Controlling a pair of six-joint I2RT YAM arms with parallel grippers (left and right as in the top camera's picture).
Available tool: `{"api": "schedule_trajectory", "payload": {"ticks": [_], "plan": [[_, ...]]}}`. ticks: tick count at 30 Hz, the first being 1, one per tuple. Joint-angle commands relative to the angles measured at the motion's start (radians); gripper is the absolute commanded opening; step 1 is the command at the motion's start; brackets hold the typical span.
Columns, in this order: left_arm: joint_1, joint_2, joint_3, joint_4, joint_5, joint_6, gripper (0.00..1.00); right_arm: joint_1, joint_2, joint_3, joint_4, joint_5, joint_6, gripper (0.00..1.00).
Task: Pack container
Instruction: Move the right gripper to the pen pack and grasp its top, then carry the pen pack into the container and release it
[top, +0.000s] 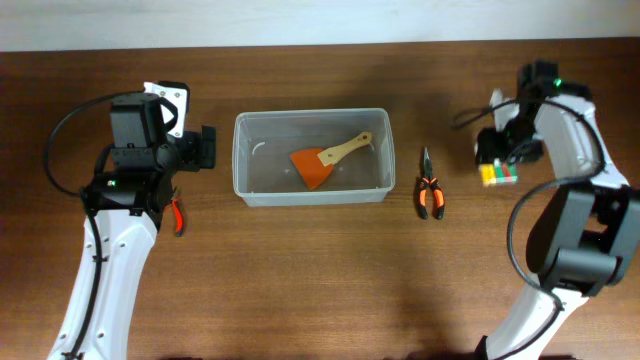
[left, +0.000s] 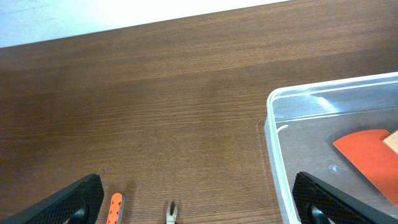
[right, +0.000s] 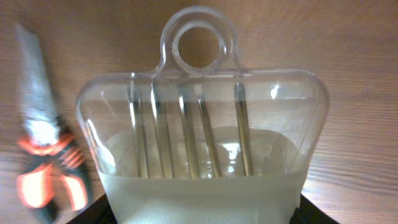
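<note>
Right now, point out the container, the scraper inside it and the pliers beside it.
container (top: 264, 172): overhead view, bare floor at its left end.
scraper (top: 312, 167): overhead view, its orange blade.
pliers (top: 431, 198): overhead view, the orange-and-black handles.

An orange spatula (top: 322, 163) with a pale wooden handle lies to the right of the left gripper (top: 205, 148), blade end nearest it. A small orange-handled tool (top: 177, 215) lies on the brown wooden table (top: 320, 290) just behind that gripper. A clear case (right: 202, 143) with a round hanging loop and a row of thin metal rods inside sits right at the right gripper (top: 497, 150), filling its wrist view. Pliers (top: 430, 188) with orange-and-black handles lie closed near that gripper, on the side toward the left gripper.
</note>
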Motion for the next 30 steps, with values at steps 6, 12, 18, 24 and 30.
{"api": "schedule_trajectory", "payload": {"ticks": [6, 12, 18, 24, 30], "plan": [[0.001, 0.005, 0.020, 0.003, -0.011, -0.009, 0.99, 0.247, -0.143, 0.327, -0.112, -0.024, 0.002, 0.40], [0.001, 0.005, 0.020, 0.003, -0.011, -0.009, 0.99, 0.532, -0.129, 0.379, -0.051, -0.040, -0.175, 0.14], [0.001, 0.005, 0.020, 0.003, -0.011, -0.009, 0.99, 0.696, -0.027, 0.336, -0.052, -0.039, -0.396, 0.04], [0.001, 0.005, 0.020, 0.003, -0.011, -0.009, 0.99, 0.697, 0.086, 0.272, -0.090, -0.039, -0.611, 0.04], [0.001, 0.005, 0.020, 0.003, -0.011, -0.009, 0.99, 0.663, 0.166, 0.238, -0.127, -0.040, -0.753, 0.06]]}}
